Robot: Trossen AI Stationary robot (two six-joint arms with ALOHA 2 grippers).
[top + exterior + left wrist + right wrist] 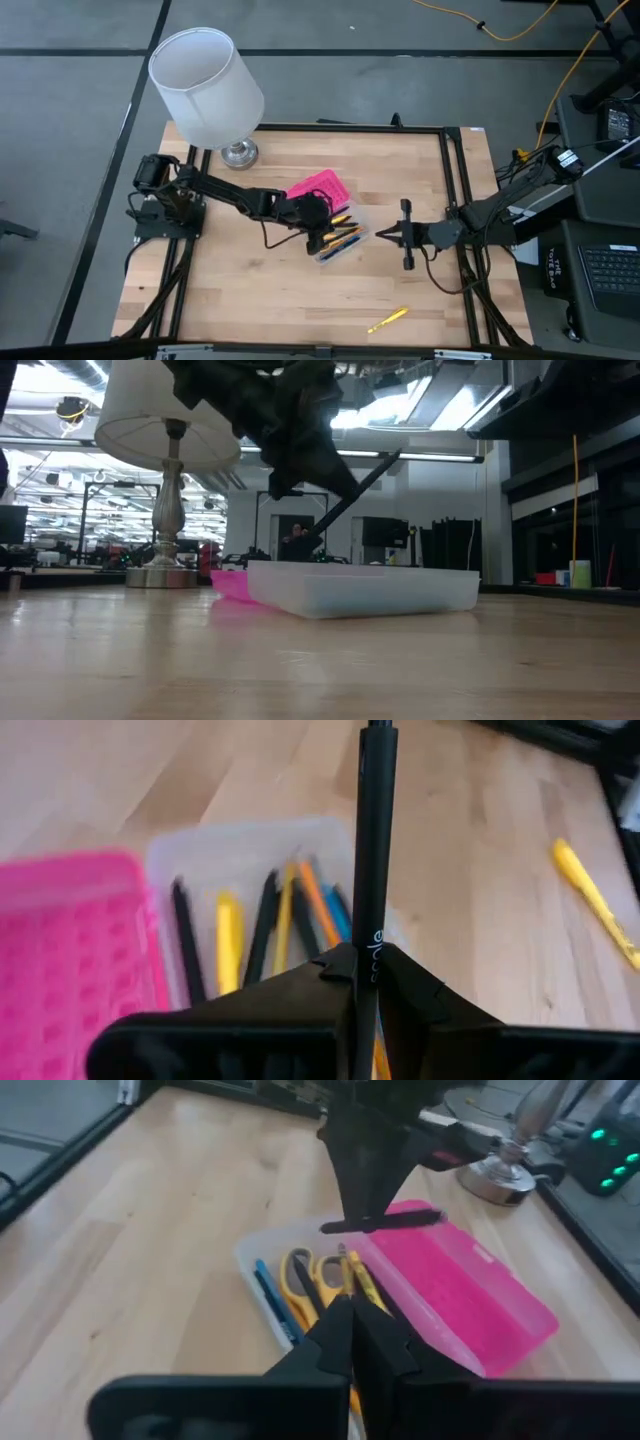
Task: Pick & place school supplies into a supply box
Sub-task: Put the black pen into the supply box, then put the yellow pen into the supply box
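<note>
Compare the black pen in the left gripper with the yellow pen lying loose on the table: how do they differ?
The black pen is clamped in the left gripper above the supply box; the yellow pen lies free on the table, well away from the box. Both are slim and outside the box.

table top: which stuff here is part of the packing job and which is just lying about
Part of the job:
- supply box, pink lid open
- pens and scissors already inside
- black pen held by the left end effector over the box
- yellow pen loose on the table

Just lying about:
- lamp
- yellow cable on the floor
</note>
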